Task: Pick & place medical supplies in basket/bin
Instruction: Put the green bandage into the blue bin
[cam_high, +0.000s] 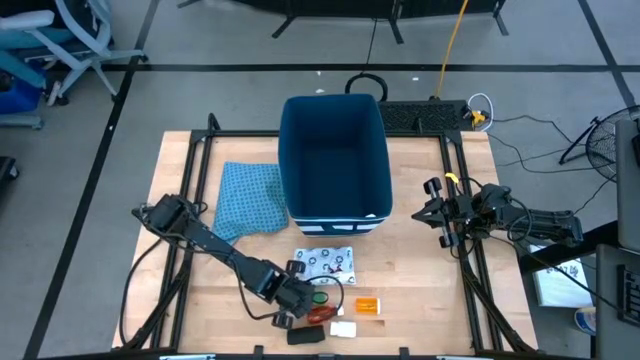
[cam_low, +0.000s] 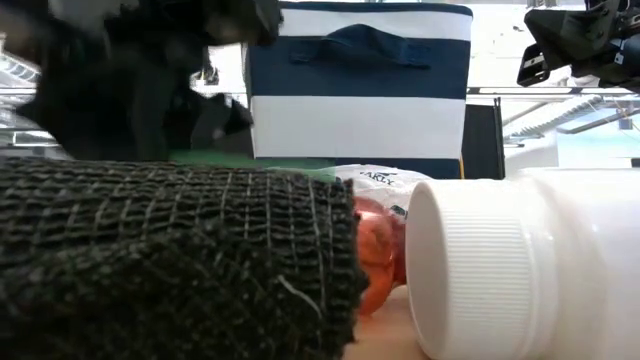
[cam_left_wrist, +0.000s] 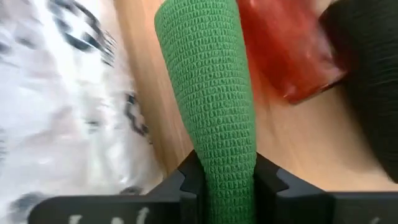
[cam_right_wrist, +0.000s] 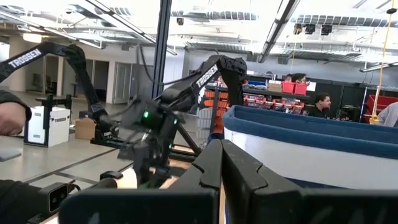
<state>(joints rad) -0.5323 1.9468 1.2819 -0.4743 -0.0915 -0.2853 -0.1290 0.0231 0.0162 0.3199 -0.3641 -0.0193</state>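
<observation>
My left gripper (cam_high: 303, 297) sits at the table's near edge among the supplies, shut on the green oblong (cam_left_wrist: 208, 81), a woven roll. Around it lie the white packet with dark print (cam_high: 325, 263), the red piece (cam_left_wrist: 286, 56), the black oblong (cam_left_wrist: 367, 81), the orange pill bottle (cam_high: 367, 306) and the small white block (cam_high: 343, 328). The deep dark-blue bin (cam_high: 335, 160) stands at the table's far middle. My right gripper (cam_right_wrist: 221, 165) hovers shut to the right of the bin, above the table, touching nothing. My left gripper pinches the green oblong between its two fingers at the roll's end nearest the wrist (cam_left_wrist: 224, 168), one finger (cam_left_wrist: 185, 182) on each side. It comes slanting down from the table's left, and the roll runs on ahead along the fingers. Whether the roll is off the table I cannot tell.
A blue patterned cloth (cam_high: 250, 200) lies left of the bin. In the low view the black oblong (cam_low: 170, 260) and a white ribbed cap (cam_low: 480, 265) fill the foreground. Black frame rails (cam_high: 470, 250) run along the table's sides. Bare wood shows right of the items.
</observation>
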